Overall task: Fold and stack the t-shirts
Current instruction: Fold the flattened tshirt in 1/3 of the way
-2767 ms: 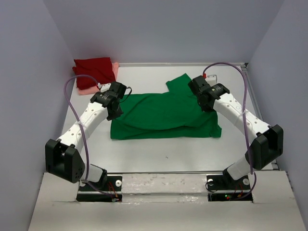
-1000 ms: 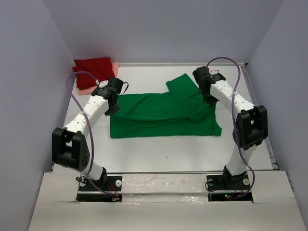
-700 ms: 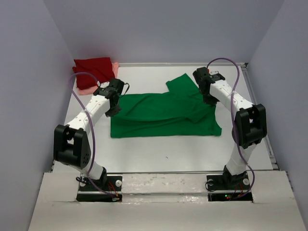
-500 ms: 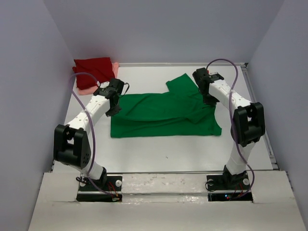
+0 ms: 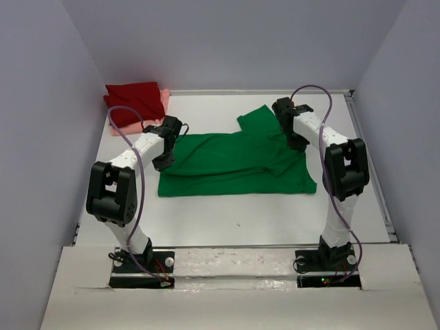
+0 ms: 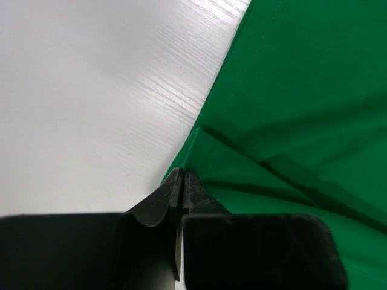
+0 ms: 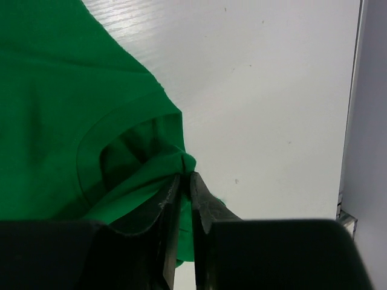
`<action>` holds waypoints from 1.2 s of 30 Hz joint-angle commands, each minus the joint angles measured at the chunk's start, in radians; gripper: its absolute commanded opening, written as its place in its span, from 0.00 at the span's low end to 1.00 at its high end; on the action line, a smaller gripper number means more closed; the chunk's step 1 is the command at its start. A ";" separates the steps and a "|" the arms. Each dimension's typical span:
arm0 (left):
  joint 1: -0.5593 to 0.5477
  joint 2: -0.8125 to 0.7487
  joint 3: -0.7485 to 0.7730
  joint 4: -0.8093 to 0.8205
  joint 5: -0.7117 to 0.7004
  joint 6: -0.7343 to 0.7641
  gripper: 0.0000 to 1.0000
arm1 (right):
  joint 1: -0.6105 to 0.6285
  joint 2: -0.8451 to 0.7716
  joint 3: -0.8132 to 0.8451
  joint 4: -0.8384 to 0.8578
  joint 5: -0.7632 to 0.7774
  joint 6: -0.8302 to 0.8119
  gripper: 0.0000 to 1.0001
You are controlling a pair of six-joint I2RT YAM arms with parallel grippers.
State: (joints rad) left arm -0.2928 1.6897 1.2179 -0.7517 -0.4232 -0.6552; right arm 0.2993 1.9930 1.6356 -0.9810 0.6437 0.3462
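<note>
Step in hand: folding the green t-shirt (image 5: 234,161). I judge this fold is laid and ready to let go.
Left gripper (image 6: 182,175): jaws almost closed, tips at the shirt's folded edge. I cannot tell whether cloth is nipped between them.
Right gripper (image 7: 185,176): narrow, with a bunch of green cloth by the collar caught between the tips.
Shirt from my left gripper: spreads ahead and to the right, with bare table (image 6: 91,90) to the left.
Shirt from my right gripper: ahead and to the left.
Other shirts: the dark red t-shirt (image 5: 134,96) lies on the salmon pink t-shirt (image 5: 126,126), beyond my left gripper.
Next move: open both, lift straight up so nothing drags, then regrip for the next fold.
</note>
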 commanded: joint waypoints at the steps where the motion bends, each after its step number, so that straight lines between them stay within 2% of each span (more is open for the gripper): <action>1: 0.009 -0.027 0.031 0.006 -0.045 -0.020 0.24 | -0.018 0.012 0.055 0.031 0.034 -0.026 0.24; 3: 0.009 -0.038 0.031 0.017 -0.052 -0.015 0.37 | -0.019 0.016 0.066 0.034 0.033 -0.033 0.26; 15: 0.007 -0.028 0.063 0.018 -0.123 -0.034 0.40 | -0.037 0.061 0.153 0.054 0.044 -0.084 0.28; 18: 0.007 -0.036 0.069 0.020 -0.138 -0.035 0.54 | -0.037 0.037 0.133 0.056 0.031 -0.085 0.27; 19: 0.007 -0.038 0.077 0.015 -0.153 -0.037 0.56 | -0.037 0.012 0.112 0.062 0.016 -0.085 0.27; 21: 0.007 -0.047 0.091 -0.004 -0.184 -0.059 0.56 | -0.037 -0.032 0.072 0.065 -0.001 -0.079 0.27; 26: -0.012 -0.096 0.083 0.005 -0.152 -0.032 0.55 | -0.017 -0.153 -0.018 0.080 -0.061 -0.067 0.26; 32: -0.118 -0.194 0.049 -0.069 -0.198 -0.073 0.48 | 0.024 -0.281 -0.112 0.108 -0.130 -0.076 0.25; 35: -0.167 -0.272 0.022 -0.086 -0.193 -0.086 0.44 | 0.034 -0.319 -0.154 0.123 -0.139 -0.078 0.19; 36: -0.173 -0.294 0.011 -0.065 -0.145 -0.075 0.40 | 0.034 -0.348 -0.170 0.137 -0.153 -0.085 0.12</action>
State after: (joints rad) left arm -0.4271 1.5158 1.2617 -0.7822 -0.5613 -0.6979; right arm 0.3260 1.7092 1.5139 -0.9024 0.5411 0.2764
